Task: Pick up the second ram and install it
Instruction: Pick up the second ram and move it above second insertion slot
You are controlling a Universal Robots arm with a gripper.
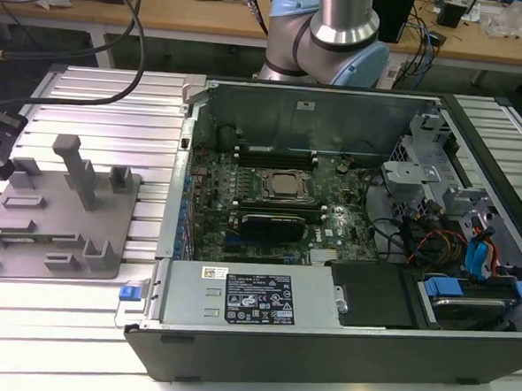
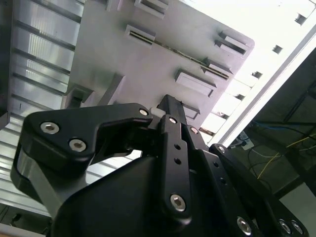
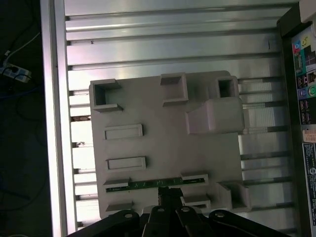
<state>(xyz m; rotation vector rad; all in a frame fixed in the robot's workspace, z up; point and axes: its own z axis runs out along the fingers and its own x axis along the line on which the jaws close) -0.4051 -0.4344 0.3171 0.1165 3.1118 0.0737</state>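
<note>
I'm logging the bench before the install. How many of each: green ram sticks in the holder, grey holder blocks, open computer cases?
green ram stick: 1
grey holder block: 1
open computer case: 1
Total: 3

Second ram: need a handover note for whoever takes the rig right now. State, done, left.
Tool: poised over the long thin green ram stick, near its middle; it grips nothing.
Stick: on edge in a slot of the grey plastic holder block, which lies on the ribbed metal table, to the exterior view's left of the open computer case.
Done: nothing of the pick-up shows; the stick is not lifted.
Left: the pick-up and the install into the green motherboard.
</note>
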